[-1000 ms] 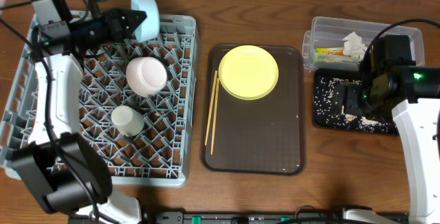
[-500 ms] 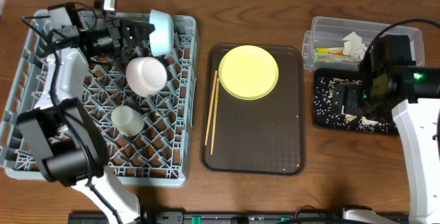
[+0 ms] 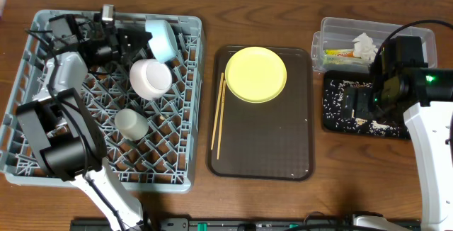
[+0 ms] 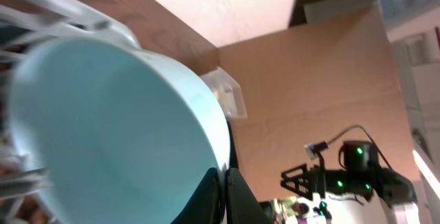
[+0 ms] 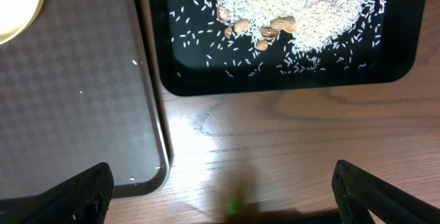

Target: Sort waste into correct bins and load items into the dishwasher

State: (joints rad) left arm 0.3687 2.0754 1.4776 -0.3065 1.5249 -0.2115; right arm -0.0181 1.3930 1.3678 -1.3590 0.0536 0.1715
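Tabletop view: the left gripper (image 3: 144,38) pinches the light blue bowl (image 3: 162,38) by its rim over the far edge of the grey dish rack (image 3: 170,154) and should lower it on edge between its pegs before releasing, while the right gripper (image 5: 221,191) hangs wide open near the black tray (image 5: 275,85).

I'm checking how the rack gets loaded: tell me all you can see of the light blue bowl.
The light blue bowl is small, round, smooth and plain, perhaps plastic or glazed ceramic, and looks empty and clean inside. It is tipped on its side at the back of the grey dish rack, behind the white bowl. Its opening faces the left claw, which is shut on its rim. Whether it touches the pegs cannot be told.
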